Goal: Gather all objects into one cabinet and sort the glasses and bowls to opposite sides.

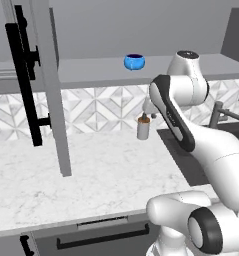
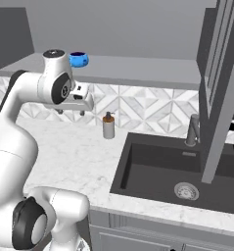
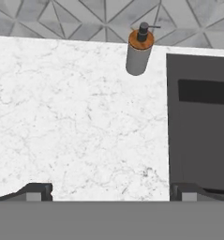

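Blue bowl [image 1: 134,62] on cabinet shelf [image 1: 91,72], upper centre; glasses unseen. Pincer [image 3: 111,192] spread apart, empty, above marble surface [image 3: 76,126]. Sorting unconfirmed.

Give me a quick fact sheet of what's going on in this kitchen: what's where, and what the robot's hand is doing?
blue bowl: stands alone on the grey cabinet shelf, above the tiled wall
cabinet door: swung open, black bar handle facing out
soap dispenser: upright on the marble counter, beside the sink
faucet: behind the sink
gripper: open, empty, hanging above the counter near the sink's edge
red cup and beige tumbler: nowhere to be seen
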